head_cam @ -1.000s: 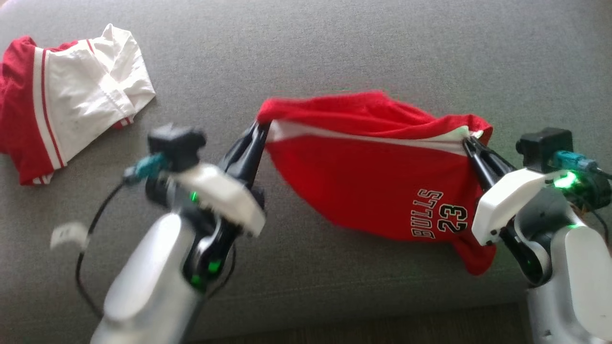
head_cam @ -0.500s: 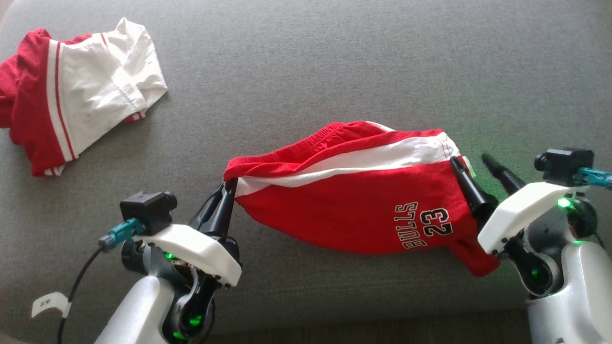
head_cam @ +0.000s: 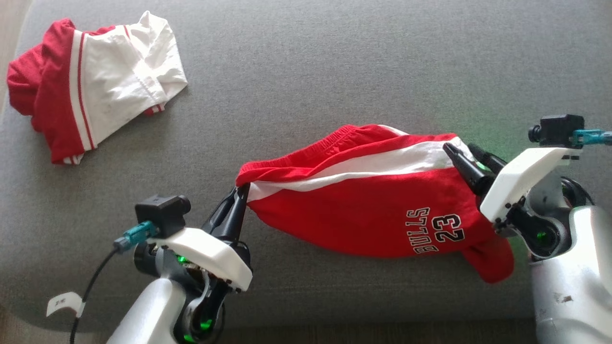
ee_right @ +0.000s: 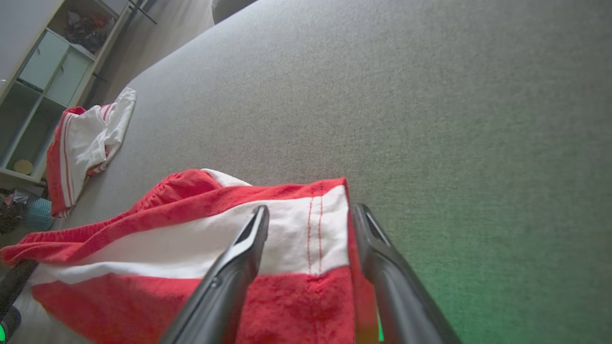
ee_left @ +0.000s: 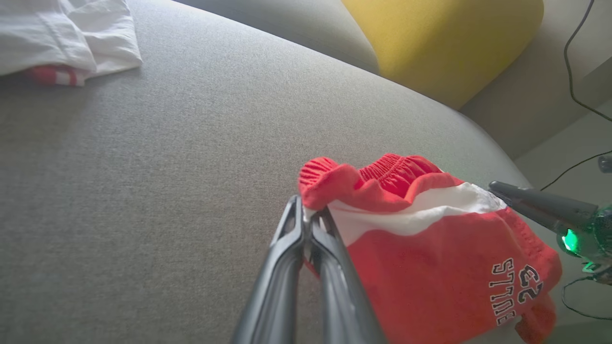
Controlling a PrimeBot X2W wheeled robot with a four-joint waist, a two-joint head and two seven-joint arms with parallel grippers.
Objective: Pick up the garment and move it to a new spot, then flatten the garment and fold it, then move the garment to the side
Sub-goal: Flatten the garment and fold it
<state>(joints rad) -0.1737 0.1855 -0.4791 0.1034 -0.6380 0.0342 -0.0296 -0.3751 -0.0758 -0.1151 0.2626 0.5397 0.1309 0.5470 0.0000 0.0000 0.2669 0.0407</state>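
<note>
And the right gripper (head_cam: 460, 148) has let go, fingers wide astride the Bulls shorts (head_cam: 363, 210) hem at right; left gripper (head_cam: 243, 187) still pinches the waistband. Shorts down on the sofa (head_cam: 334, 71), flattening next.

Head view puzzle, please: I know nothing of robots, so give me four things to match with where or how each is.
1 left gripper
2 right gripper
3 red fabric shorts with a white stripe and BULLS 23 print
4 crumpled red-and-white fabric garment

A open, fingers at the shorts' stitched hem
B lying apart, far left on the grey fabric surface
C shut on the shorts' other end
D spread between both grippers

Pairs: 1-C, 2-A, 3-D, 4-B.
</note>
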